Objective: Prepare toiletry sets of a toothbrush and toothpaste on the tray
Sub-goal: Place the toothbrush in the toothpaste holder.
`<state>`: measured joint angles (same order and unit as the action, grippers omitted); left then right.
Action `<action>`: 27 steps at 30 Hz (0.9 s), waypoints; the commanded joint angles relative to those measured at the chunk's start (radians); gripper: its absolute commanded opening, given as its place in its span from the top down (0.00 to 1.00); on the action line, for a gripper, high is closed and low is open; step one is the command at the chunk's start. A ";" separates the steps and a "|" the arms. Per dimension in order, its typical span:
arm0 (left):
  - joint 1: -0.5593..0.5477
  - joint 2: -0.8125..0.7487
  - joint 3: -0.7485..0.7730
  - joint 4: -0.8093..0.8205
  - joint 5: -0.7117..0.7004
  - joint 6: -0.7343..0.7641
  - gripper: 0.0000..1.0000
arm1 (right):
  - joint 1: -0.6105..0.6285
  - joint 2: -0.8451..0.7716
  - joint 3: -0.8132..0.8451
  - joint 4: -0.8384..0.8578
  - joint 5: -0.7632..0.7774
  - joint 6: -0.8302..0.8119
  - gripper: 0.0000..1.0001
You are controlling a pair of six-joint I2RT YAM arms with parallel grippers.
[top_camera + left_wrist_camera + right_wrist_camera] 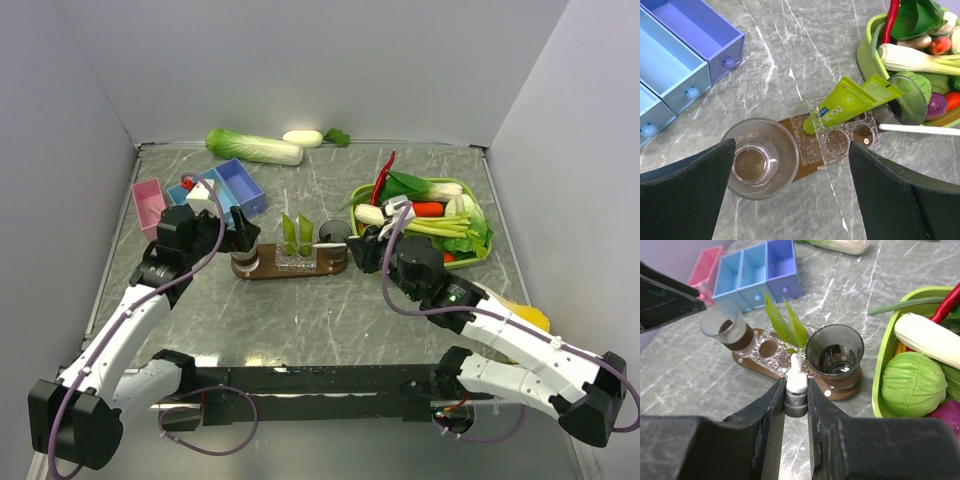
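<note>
The dark wooden tray holds a clear holder with two green toothpaste tubes standing in it, and a tumbler at each end. My right gripper is shut on a white toothbrush by its grey end, its tip low over the holder beside the dark right tumbler. In the left wrist view the toothbrush reaches in from the right. My left gripper is open and empty above the left tumbler, next to the toothpaste.
A lime-green vegetable basket stands right of the tray, close to my right arm. A blue compartment box and a pink box stand behind my left arm. A cabbage lies at the back wall.
</note>
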<state>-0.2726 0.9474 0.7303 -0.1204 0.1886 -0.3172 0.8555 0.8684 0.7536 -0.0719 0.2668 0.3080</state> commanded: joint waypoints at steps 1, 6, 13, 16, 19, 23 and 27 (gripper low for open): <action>0.012 -0.006 0.043 0.015 0.017 -0.014 0.01 | 0.011 0.024 0.035 0.067 0.017 -0.023 1.00; 0.016 -0.002 0.043 0.016 0.031 -0.014 0.01 | 0.019 0.053 0.044 0.090 0.006 -0.021 1.00; 0.018 -0.006 0.040 0.019 0.035 -0.013 0.01 | 0.025 0.073 0.047 0.100 0.002 -0.020 1.00; 0.019 -0.007 0.040 0.019 0.041 -0.013 0.01 | 0.025 0.090 0.050 0.104 0.000 -0.021 1.00; 0.018 -0.009 0.040 0.021 0.043 -0.013 0.01 | 0.031 0.106 0.056 0.109 -0.001 -0.023 1.00; 0.019 -0.012 0.040 0.021 0.045 -0.013 0.01 | 0.045 0.130 0.062 0.116 0.009 -0.033 1.00; 0.019 -0.013 0.041 0.021 0.049 -0.013 0.01 | 0.057 0.152 0.067 0.132 0.026 -0.047 1.00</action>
<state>-0.2581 0.9485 0.7315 -0.1242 0.2146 -0.3202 0.8967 1.0100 0.7631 -0.0017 0.2695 0.2867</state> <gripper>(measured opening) 0.994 0.272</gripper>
